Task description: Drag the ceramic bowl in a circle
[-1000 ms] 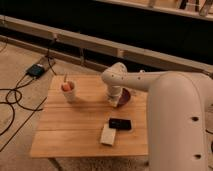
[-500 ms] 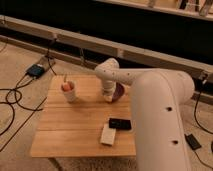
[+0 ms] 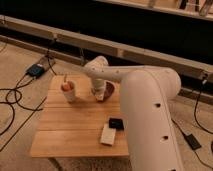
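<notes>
At the far edge of the wooden surface, right of its middle, sits the ceramic bowl, a small dark maroon dish standing upright. The claw comes down at the bowl's left rim, on the side facing the white cup. The bowl therefore lies directly to the claw's right in the camera view, touching or all but touching it. The claw's tips are pressed together. Whether the rim is pinched between them or they merely press against it cannot be told from this angle. The bowl is round, so it has no long axis to line up with, and the contact at the rim is what any dragging would depend on.

The single arm fills the right of the view. Its thick white upper link rises from the lower right, and a slimmer forearm reaches left across the back of the surface to a wrist above the bowl. From that wrist the claw points steeply downward.

The cup, with an orange thing in it, stands near the claw on its left but apart from it. It is probably the tightest limit on a circle swept that way. A small black object and a flat white one lie side by side toward the near edge, well apart from the bowl. Open wood lies between them and the bowl, enough for a modest loop.
</notes>
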Tool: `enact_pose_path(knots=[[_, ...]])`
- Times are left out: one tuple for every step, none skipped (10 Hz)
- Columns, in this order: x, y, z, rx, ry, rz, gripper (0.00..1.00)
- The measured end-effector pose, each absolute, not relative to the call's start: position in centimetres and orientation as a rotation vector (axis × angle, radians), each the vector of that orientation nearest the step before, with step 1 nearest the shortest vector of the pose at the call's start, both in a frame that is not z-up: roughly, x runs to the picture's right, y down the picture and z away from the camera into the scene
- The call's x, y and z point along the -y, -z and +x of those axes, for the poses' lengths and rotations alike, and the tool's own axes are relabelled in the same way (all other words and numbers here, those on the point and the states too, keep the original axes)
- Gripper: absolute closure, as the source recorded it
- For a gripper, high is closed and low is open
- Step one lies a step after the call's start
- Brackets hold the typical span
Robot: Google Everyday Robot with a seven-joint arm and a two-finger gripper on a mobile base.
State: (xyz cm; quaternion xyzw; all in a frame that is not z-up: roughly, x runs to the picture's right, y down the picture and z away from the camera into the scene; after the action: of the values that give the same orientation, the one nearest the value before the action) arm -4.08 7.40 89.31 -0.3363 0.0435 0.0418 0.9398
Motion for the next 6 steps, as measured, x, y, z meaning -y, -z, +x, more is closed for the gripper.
enact_pose_path(knots=[[-8.2, -88.5, -4.8, -0.079, -0.05, -0.697, 1.0], [-9.5, -87.3, -5.4, -0.067, -0.012, -0.715, 1.0], [-10.4, -86.5, -5.8, -0.059, 0.005, -0.73, 1.0], [-11.2, -85.7, -6.0, -0.051, 0.014, -0.744, 1.0], [-12.3, -84.8, -5.8, -0.045, 0.021, -0.765, 1.0], [-13.0, -84.1, -5.4, -0.043, 0.02, -0.78, 1.0]])
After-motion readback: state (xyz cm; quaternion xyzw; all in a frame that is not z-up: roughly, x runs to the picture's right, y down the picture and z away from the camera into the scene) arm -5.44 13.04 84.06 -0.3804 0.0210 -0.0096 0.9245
